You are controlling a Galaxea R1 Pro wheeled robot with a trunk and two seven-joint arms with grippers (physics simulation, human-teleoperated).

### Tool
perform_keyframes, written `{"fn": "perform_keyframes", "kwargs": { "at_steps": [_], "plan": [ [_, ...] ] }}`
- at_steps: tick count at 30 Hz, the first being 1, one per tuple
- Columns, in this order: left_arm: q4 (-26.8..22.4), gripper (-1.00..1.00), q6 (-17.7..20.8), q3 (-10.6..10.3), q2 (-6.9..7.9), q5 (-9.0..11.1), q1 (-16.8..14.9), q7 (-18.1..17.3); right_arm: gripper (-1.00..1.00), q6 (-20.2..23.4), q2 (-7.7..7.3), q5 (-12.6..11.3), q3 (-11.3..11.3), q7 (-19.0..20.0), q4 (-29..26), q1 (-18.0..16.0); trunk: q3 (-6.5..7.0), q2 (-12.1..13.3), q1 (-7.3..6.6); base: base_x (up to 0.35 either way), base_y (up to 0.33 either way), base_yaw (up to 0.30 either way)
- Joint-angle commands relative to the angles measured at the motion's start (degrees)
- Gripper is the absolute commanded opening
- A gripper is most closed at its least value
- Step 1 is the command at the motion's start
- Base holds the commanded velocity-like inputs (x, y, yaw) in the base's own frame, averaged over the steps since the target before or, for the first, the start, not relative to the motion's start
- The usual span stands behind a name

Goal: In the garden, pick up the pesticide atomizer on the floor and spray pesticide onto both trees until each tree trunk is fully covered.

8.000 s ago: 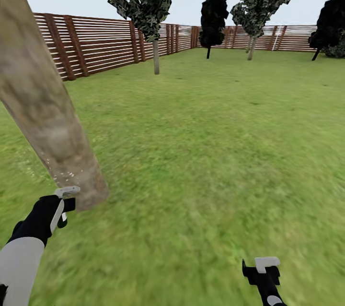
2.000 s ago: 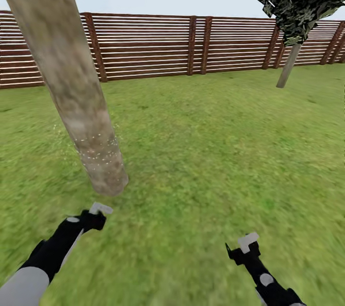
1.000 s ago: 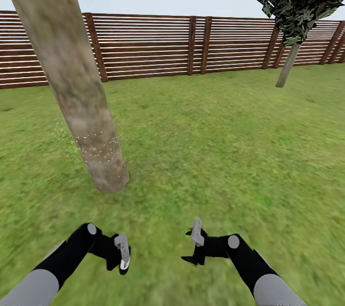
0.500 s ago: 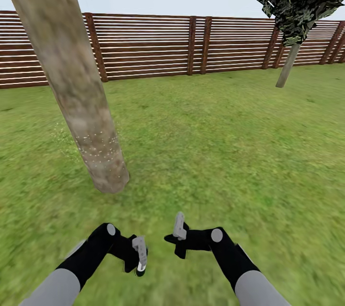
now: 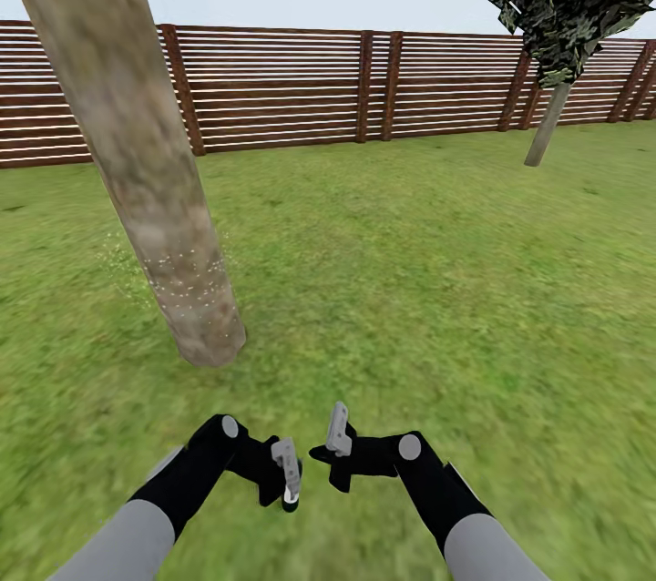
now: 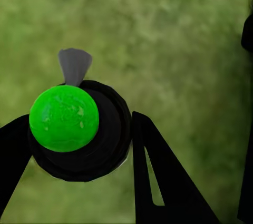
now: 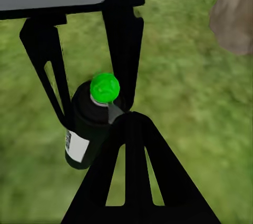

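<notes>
My left gripper (image 5: 288, 483) is shut on the pesticide atomizer (image 6: 64, 118), a black bottle with a round green cap and a white label (image 7: 77, 145). It hangs low over the grass floor (image 5: 410, 290). The right gripper (image 5: 338, 432) is shut and empty, a short way from the bottle, and its joined fingers (image 7: 126, 182) point at the green cap (image 7: 104, 87). The near tree trunk (image 5: 146, 162) leans ahead on the left. White pesticide specks (image 5: 187, 285) dot its lower part. A second tree (image 5: 548, 130) stands far right by the fence.
A reddish-brown slat fence (image 5: 364, 89) closes the lawn ahead. The near trunk's base (image 5: 211, 344) meets the grass just beyond my left gripper. Open grass stretches to the right and ahead.
Over the last second both arms have drawn inward, and the left gripper with the atomizer has moved right toward the right gripper. The view and the trunk have stayed put.
</notes>
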Motion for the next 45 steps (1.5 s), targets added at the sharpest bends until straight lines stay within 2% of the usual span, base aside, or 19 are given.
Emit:
{"fn": "perform_keyframes", "kwargs": {
  "at_steps": [1, 11, 27, 31, 32, 36, 40, 43, 44, 45],
  "plan": [
    [-0.1, -1.0, 0.6, 0.0, -0.24, -0.1, 0.0, -0.3, -1.0, -0.3, 0.02, 0.5, -0.1, 0.0, -0.1, 0.0, -0.05, 0.0, -0.01, 0.0, 0.0, 0.0],
    [-0.9, -1.0, 0.4, 0.0, -1.38, 0.0, -0.1, -0.4, -1.0, -0.4, 0.02, 0.5, -0.1, 0.0, 0.0, 0.0, -0.05, 0.0, -0.01, 0.0, 0.0, 0.0],
    [-0.3, -1.0, 0.3, 0.1, -1.78, 0.0, -0.8, -0.5, -1.0, -0.4, -0.07, 0.6, -0.1, 0.0, 0.1, 0.0, -0.05, 0.0, -0.01, 0.0, 0.0, 0.0],
    [0.1, -1.0, 0.4, 0.1, -0.33, -0.2, -0.7, -0.4, -1.0, -0.4, -0.07, 0.6, -0.1, 0.0, 0.0, 0.0, -0.05, 0.0, -0.01, 0.0, 0.0, 0.0],
    [0.2, -1.0, 0.4, 0.1, 0.46, -0.4, -0.7, -0.4, -1.0, -0.4, -0.07, 0.6, -0.1, 0.0, 0.0, 0.0, -0.05, 0.0, -0.01, 0.0, 0.0, 0.0],
    [0.2, -1.0, 0.4, 0.1, 4.25, -0.6, -0.5, -0.4, -1.0, -0.4, -0.07, 0.6, -0.1, 0.0, 0.0, 0.0, -0.05, 0.0, -0.01, 0.0, 0.0, 0.0],
    [0.2, -1.0, 0.3, 0.2, 9.14, -0.6, 0.0, -0.4, -1.0, -0.4, -0.15, 0.6, -0.1, 0.0, 0.1, 0.0, -0.05, 0.0, -0.01, 0.0, 0.0, 0.0],
    [0.2, -1.0, 0.3, 0.5, 10.91, -0.5, 0.1, -0.4, -1.0, -0.4, -0.35, 0.7, -0.2, 0.0, 0.2, 0.0, -0.05, 0.0, -0.01, 0.0, 0.0, 0.0],
    [0.2, -1.0, 0.4, 0.6, 11.55, -0.5, 0.1, -0.4, 1.0, -0.4, -0.54, 0.7, -0.3, 0.0, 0.2, 0.0, -0.05, 0.0, -0.01, 0.0, 0.0, 0.0],
    [0.2, -1.0, 0.4, 0.7, 12.12, -0.5, 0.1, -0.4, 1.0, -0.4, -0.67, 0.8, -0.4, 0.0, 0.2, 0.0, -0.05, 0.0, -0.01, 0.0, 0.0, 0.0]
  ]
}}
